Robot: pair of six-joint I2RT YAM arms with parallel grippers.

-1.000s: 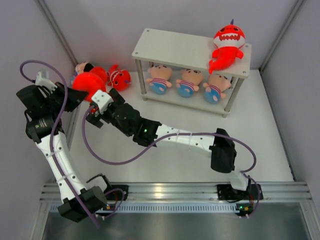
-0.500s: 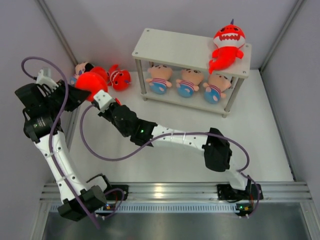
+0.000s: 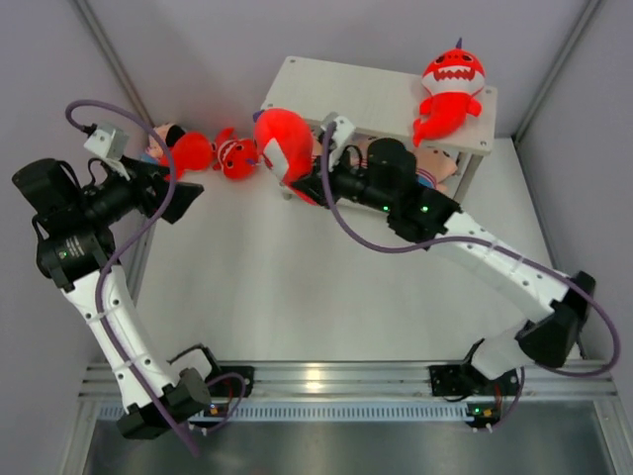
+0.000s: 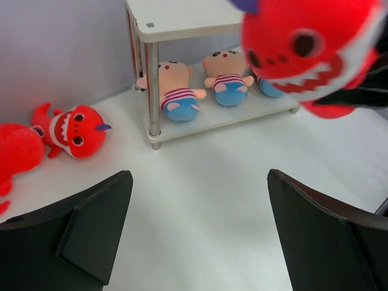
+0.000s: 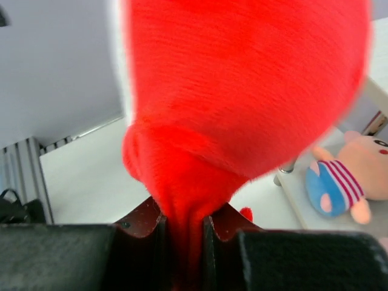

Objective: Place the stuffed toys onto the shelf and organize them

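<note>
Red shark (image 3: 280, 142): passed from left gripper (image 4: 197, 200), now spread wide and empty, to right gripper (image 5: 182, 233), clamped on its narrow tail end. Swung across, airborne at shelf (image 3: 346, 94) front-left corner. Placement beside seated shark (image 3: 450, 89) on top tier pending.

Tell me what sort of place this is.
Probably a lab robot cell, not a home: plain grey panel walls, arms bolted to an aluminium rail, a white table staged with a shelf and plush toys.
</note>
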